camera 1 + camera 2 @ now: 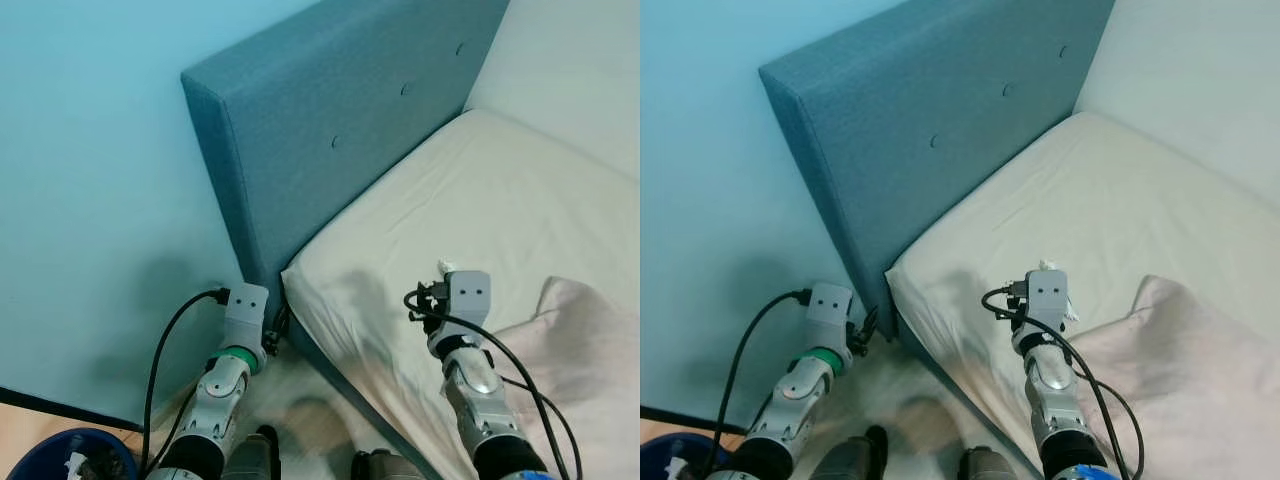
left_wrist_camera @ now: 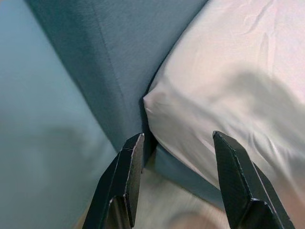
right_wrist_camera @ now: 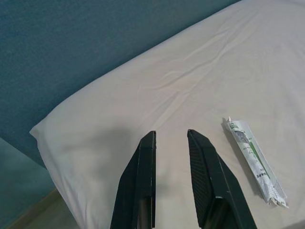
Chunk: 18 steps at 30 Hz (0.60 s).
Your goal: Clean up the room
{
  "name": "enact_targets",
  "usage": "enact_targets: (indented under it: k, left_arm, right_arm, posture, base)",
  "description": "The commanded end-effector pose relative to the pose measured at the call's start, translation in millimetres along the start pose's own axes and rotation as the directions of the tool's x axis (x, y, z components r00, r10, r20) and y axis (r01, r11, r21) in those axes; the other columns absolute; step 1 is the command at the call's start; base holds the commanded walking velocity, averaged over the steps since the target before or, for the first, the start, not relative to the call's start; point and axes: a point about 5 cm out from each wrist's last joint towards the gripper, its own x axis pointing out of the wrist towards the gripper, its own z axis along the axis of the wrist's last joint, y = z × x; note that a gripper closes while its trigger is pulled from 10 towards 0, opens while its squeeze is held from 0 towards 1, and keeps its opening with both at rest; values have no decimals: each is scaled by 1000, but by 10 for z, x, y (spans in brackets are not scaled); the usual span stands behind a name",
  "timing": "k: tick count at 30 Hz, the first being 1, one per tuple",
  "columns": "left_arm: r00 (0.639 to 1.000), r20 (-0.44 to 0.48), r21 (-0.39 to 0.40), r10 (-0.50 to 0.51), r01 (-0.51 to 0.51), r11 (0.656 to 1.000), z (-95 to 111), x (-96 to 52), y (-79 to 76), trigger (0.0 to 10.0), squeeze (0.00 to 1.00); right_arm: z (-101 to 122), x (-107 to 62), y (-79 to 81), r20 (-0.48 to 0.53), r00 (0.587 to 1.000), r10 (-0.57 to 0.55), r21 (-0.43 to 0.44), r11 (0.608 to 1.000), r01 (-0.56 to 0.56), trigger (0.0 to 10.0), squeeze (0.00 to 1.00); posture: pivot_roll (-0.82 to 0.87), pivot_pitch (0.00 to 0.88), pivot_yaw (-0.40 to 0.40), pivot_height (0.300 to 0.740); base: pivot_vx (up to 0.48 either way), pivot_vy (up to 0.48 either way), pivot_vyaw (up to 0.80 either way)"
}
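A white and green wrapper (image 3: 255,164) lies flat on the cream bed sheet (image 3: 190,71), a short way to one side of my right gripper (image 3: 171,132). That gripper hovers over the mattress near its head corner, fingers a little apart and holding nothing. My left gripper (image 2: 177,136) is open and empty, held low beside the bed, pointing at the gap where the mattress corner (image 2: 152,102) meets the blue headboard (image 1: 330,120). Both silver arms reach forward, the left arm (image 1: 225,375) over the floor and the right arm (image 1: 475,385) over the bed.
The light blue wall (image 1: 90,200) stands close on the left. A pale pink blanket (image 1: 590,340) lies on the bed at the right. A dark blue bin (image 1: 60,455) with rubbish in it sits on the floor at the lower left. My feet (image 1: 265,450) stand by the bed frame.
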Motion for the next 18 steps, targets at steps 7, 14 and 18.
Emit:
enact_targets:
  k: [7,14,18]
  left_arm:
    - [1000,-10,19,-15,16,1000,-49,-36,-32,10000,0]
    - [1000,-11,22,-18,18,1000,-58,-46,-30,10000,0]
    - [1000,-13,25,-25,25,999,-60,-49,-36,10000,0]
  right_arm:
    - [-43,-6,-77,-33,999,-27,10,1000,27,10000,0]
    - [-46,-1,-75,-37,999,-27,7,1000,27,10000,0]
    - [-44,2,-81,-37,999,-32,5,999,32,10000,0]
  posture:
    - [24,133,55,645]
    - [28,138,58,615]
    - [27,142,60,615]
  base:
    - [0,0,0]
    - [0,0,0]
    - [0,0,0]
